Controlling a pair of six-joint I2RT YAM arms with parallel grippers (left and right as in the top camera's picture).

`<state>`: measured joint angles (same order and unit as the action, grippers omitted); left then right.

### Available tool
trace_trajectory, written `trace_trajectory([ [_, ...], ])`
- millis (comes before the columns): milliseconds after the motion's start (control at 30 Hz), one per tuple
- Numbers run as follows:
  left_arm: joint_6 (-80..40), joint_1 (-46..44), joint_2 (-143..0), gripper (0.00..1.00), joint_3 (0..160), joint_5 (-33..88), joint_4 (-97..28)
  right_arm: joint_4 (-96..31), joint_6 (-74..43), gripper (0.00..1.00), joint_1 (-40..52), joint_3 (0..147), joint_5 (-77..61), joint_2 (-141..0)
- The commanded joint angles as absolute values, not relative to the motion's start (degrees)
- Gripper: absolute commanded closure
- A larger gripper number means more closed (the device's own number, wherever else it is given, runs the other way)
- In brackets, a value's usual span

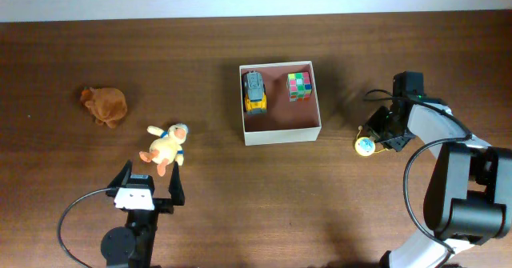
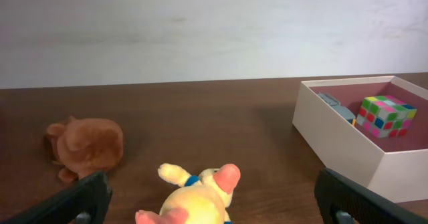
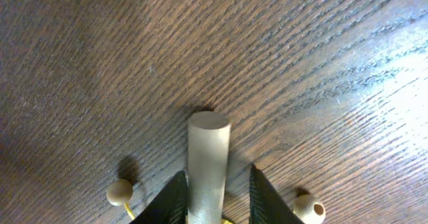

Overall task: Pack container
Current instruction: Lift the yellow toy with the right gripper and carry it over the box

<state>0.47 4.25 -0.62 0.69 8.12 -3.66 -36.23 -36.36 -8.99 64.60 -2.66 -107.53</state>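
Sitting near the middle of the dark wooden table (image 1: 240, 220), the container (image 1: 282, 134) is a square open box with pale walls and a reddish-brown floor. It lies well apart from the left gripper (image 1: 152, 174), which is at the table's near edge with its fingers spread wide and nothing between them. The right gripper (image 1: 376, 136) is well to the right of the box, low over the table. Its fingers are narrow on either side of a wooden peg (image 3: 208, 164); whether they clamp it cannot be told. Inside the box, a yellow toy car (image 1: 254, 90) lies at the back left and a coloured cube (image 1: 299, 86) at the back right. A yellow duck (image 1: 166, 147) lies just ahead of the left gripper, with a brown plush toy (image 1: 106, 105) farther left.
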Motion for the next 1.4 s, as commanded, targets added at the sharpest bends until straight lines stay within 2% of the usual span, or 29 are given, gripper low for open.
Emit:
trace_trajectory([
  [0, 1.3, 4.0, -0.3, 0.01, 0.5, 7.9, -3.9, -35.6, -37.8, 0.8, -8.6, 63.7, -3.8, -108.2],
  [167, 1.3, 4.0, -0.3, 0.01, 0.5, 7.9, -3.9, -34.0, -36.8, 0.85, -8.6, 63.7, -3.8, -108.2],
  [633, 1.3, 4.0, -0.3, 0.01, 0.5, 7.9, -3.9, -33.5, -26.9, 0.87, -8.6, 68.6, -6.3, -108.0],
  [967, 1.3, 4.0, -0.3, 0.01, 0.5, 7.9, -3.9, -44.6, -16.6, 0.87, -8.6, 82.7, -13.6, -108.0],
  [1367, 1.4, 4.0, -0.3, 0.01, 0.5, 7.9, -3.9, -56.8, -11.8, 0.9, -8.3, 97.6, -19.1, -108.0],
])
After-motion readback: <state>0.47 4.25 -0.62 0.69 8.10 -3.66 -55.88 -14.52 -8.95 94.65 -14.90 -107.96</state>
